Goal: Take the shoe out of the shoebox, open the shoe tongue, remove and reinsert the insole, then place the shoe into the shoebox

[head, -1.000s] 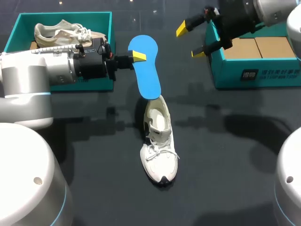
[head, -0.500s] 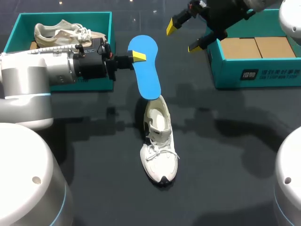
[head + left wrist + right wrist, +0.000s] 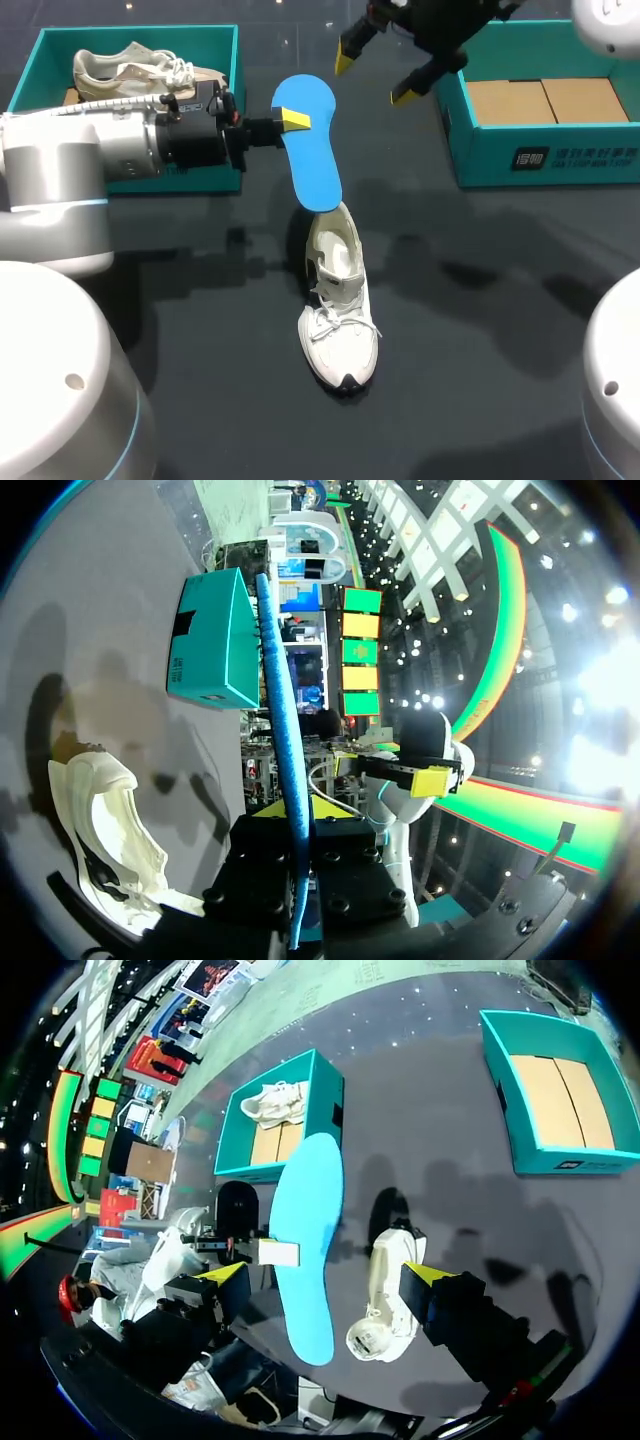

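Reinsertion of the insole, viewed from above. My left gripper [image 3: 293, 121] is pinched on one long edge of the blue insole [image 3: 310, 150], holding it slanted in the air well clear of the white shoe [image 3: 340, 315]. The shoe lies upright on the table, its toe pointing toward me. The insole and collar do not touch. My right gripper [image 3: 375, 78] hangs high beyond the insole with its fingers spread and holding nothing. It is near the open shoebox [image 3: 540, 155], which stands well apart from the shoe. A second box [image 3: 237, 60], behind my left arm, contains another shoe [image 3: 130, 70]. I judge the step best done by feeding the wide end down inside the collar and sliding it along the sole toward the toe. The shoe is unrestrained and may skid, so the free gripper should brace the shoe first.
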`<state>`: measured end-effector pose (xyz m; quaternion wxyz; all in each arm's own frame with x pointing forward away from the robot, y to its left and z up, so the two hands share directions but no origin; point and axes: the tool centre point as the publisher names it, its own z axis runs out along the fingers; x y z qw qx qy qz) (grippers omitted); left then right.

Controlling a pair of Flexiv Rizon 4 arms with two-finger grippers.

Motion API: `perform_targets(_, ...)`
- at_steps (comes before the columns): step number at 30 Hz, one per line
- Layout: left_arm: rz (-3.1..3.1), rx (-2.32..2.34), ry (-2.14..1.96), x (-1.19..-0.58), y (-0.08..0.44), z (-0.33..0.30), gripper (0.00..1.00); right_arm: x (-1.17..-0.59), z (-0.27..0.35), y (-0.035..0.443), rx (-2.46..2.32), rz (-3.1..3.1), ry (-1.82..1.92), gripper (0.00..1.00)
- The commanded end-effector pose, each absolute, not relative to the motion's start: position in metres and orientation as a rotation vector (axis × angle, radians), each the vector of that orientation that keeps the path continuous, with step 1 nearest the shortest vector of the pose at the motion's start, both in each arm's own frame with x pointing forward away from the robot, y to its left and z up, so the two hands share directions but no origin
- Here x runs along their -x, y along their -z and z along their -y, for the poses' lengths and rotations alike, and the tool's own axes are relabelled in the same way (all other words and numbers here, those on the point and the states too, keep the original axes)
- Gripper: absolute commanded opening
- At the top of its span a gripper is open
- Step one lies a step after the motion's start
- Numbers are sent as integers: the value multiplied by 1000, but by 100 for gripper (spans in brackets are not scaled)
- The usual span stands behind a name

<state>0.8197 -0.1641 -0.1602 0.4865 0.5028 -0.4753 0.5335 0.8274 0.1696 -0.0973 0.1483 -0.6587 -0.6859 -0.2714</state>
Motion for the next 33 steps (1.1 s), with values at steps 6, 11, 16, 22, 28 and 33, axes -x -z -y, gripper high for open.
perform_targets(6, 1157, -1224, -1297, -819, 160, 164, 0, -829, -187, 90, 2076, 2098, 603, 100)
perform_targets(11, 1157, -1224, -1297, -819, 160, 164, 0, -832, -205, 81, 2136, 2098, 513, 100)
perform_targets(16, 1157, -1224, -1297, -819, 160, 164, 0, -832, -221, 73, 2236, 2100, 416, 100)
perform_targets(22, 1157, -1224, -1297, -819, 160, 164, 0, -829, -235, 67, 2392, 2127, 274, 100)
perform_targets(28, 1157, -1224, -1297, -819, 160, 164, 0, -823, -252, 68, 2409, 2207, 198, 100)
perform_targets(33, 1157, -1224, -1297, -819, 160, 164, 0, -819, -262, 67, 2380, 2237, 176, 100)
